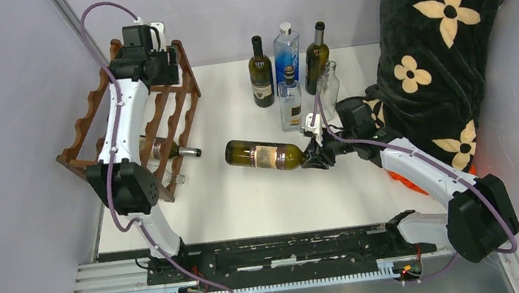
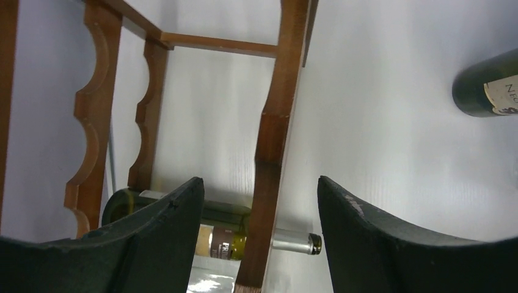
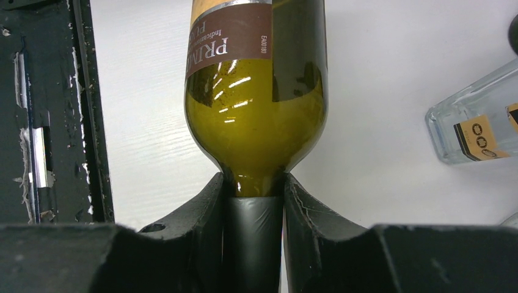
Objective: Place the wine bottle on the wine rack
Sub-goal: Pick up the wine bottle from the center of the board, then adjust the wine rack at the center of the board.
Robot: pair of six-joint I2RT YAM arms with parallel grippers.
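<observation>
Nearest, right of the wine rack (image 2: 272,140), the right gripper (image 3: 252,183) pinches the black-capped neck of the wine bottle (image 1: 263,154). The bottle is olive-green glass with a brown label, lying sideways with its base toward the rack. Farther back, the left gripper (image 2: 259,180) hangs over the rack's far end, fingers spread either side of a rail.

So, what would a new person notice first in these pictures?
Probably the wine bottle in mid-table, lying level with its neck clamped in the right gripper. Next, the wine rack at the left, with a second bottle lying in it, and the black flowered blanket heaped at the far right.
</observation>
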